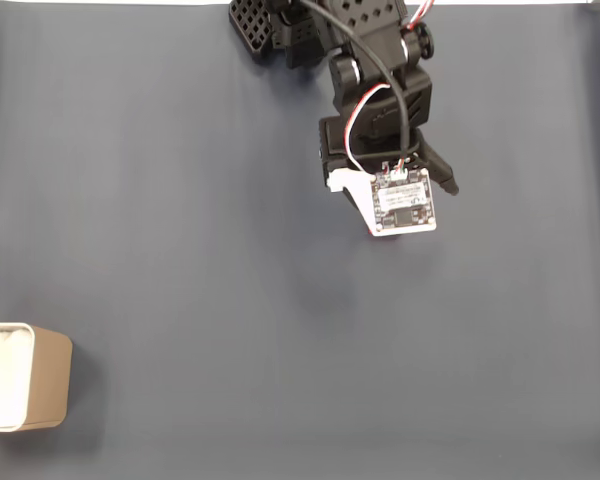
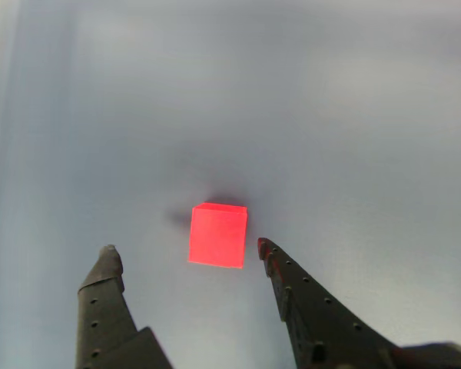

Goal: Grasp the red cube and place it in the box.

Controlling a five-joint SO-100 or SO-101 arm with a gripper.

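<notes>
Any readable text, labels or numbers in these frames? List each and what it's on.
No text can be read.
Circuit board on the arm, fixed view: it carries a pale label strip and chips, but any print is too small and blurred to read.
Red cube: plain faces, no marking.
Box: no label visible.
Gripper fingers: only small holes, no lettering.

The red cube point(image 2: 217, 236) sits flat on the grey desk, bright and matte, in the other view. The box point(image 1: 48, 385), tan with a white inside, stands open-topped at the near left edge in the fixed view.
</notes>
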